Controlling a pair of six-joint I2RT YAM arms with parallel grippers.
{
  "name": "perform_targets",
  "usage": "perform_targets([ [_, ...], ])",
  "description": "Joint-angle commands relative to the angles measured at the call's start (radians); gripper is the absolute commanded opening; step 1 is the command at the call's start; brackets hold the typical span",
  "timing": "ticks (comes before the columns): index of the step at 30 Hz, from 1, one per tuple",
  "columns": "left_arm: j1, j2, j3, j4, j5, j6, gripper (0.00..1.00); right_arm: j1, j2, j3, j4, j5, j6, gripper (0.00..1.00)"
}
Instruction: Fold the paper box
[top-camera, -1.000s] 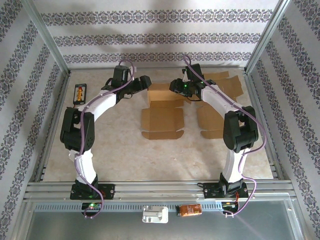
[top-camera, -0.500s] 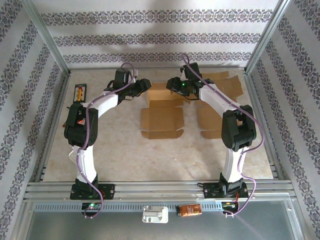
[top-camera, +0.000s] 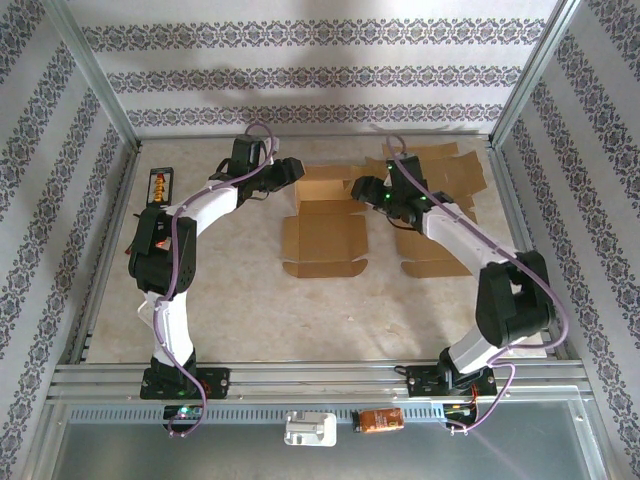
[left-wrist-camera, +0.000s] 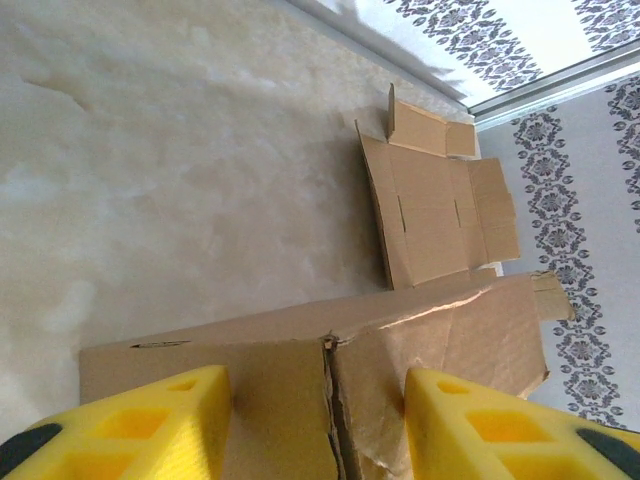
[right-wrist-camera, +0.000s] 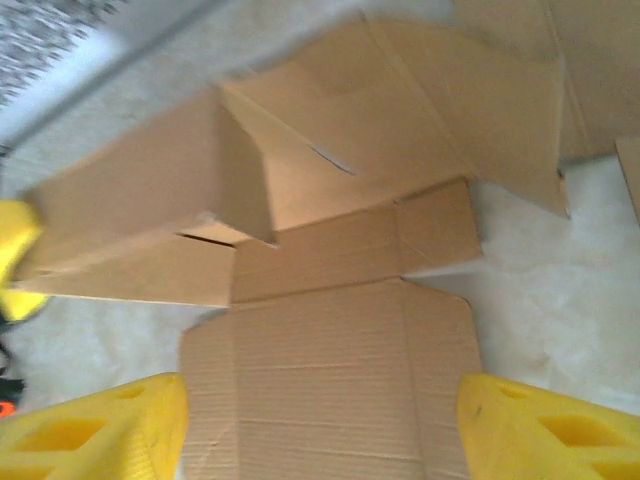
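The left gripper (left-wrist-camera: 318, 405) sits at the far left corner of the paper box (top-camera: 322, 238), its jaws half apart astride a raised wall; whether they pinch it I cannot tell. The right gripper (right-wrist-camera: 320, 425) hangs spread wide over the box's flat panel, holding nothing. The box lies mid-table toward the far side, plain brown, its far part raised and its near flaps flat. Spare cardboard blanks (top-camera: 442, 172) crowd the right. The table (top-camera: 260, 310) is bare in the near middle. A small dark device (top-camera: 160, 187) carries an orange label with unreadable writing.
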Motion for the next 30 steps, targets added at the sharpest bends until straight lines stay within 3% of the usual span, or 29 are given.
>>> perform_targets([
  [1, -0.011, 0.004, 0.025, -0.082, -0.03, 0.032, 0.48, 0.025, 0.122, 0.0, 0.071, 0.066, 0.047, 0.69],
  [5, -0.01, 0.007, 0.034, -0.095, -0.035, 0.036, 0.48, 0.03, 0.23, 0.047, 0.138, 0.131, 0.038, 0.67],
  [11, -0.012, 0.007, 0.031, -0.104, -0.034, 0.046, 0.48, 0.043, 0.317, 0.081, 0.211, 0.23, -0.017, 0.8],
  [20, -0.013, 0.002, 0.031, -0.1, -0.025, 0.049, 0.48, 0.037, 0.404, 0.08, 0.336, 0.189, -0.025, 0.77],
  [25, -0.013, 0.004, 0.034, -0.099, -0.021, 0.049, 0.47, 0.034, 0.431, 0.075, 0.406, 0.161, -0.059, 0.9],
  [28, -0.012, 0.006, 0.032, -0.098, -0.023, 0.048, 0.47, 0.015, 0.445, 0.07, 0.477, 0.119, -0.052, 0.86],
  [30, -0.012, 0.006, 0.034, -0.097, -0.021, 0.046, 0.47, 0.008, 0.452, 0.066, 0.508, 0.107, -0.043, 0.77],
])
